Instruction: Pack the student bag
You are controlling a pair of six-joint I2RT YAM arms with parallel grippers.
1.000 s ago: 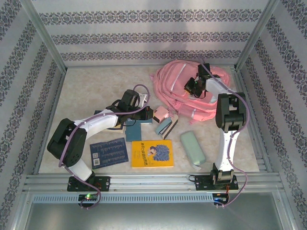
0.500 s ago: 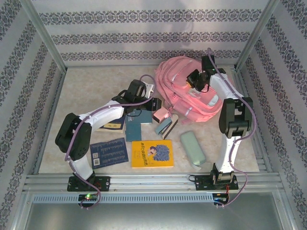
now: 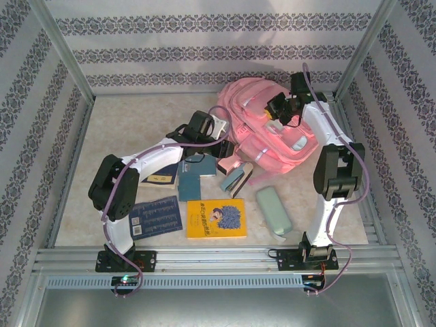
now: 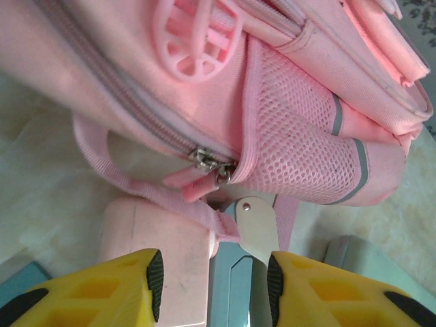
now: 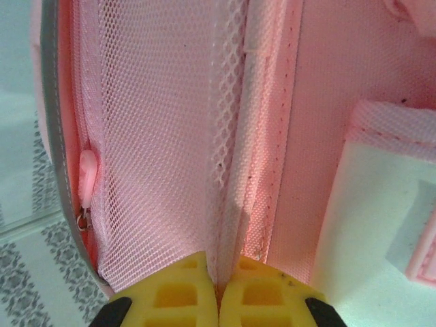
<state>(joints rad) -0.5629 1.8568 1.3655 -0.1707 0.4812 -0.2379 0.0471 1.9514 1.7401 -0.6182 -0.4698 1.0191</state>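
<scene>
The student bag is a large pink backpack lying at the back right of the table. My right gripper is shut on a fold of the bag's pink mesh lining and holds that flap up. My left gripper hovers at the bag's left edge, open, with nothing between its yellow fingers. In the left wrist view the bag's zipper pull and mesh side pocket lie just ahead of the left gripper. In the right wrist view the right gripper pinches the mesh.
A pink box and a teal stapler lie under the left gripper. Nearer lie a teal notebook, a yellow book, a dark blue book and a mint pencil case. Patterned walls enclose the table.
My left gripper has opened and moved right and farther back, up to the bag's edge. My right gripper has lifted the bag's flap up and toward the back.
</scene>
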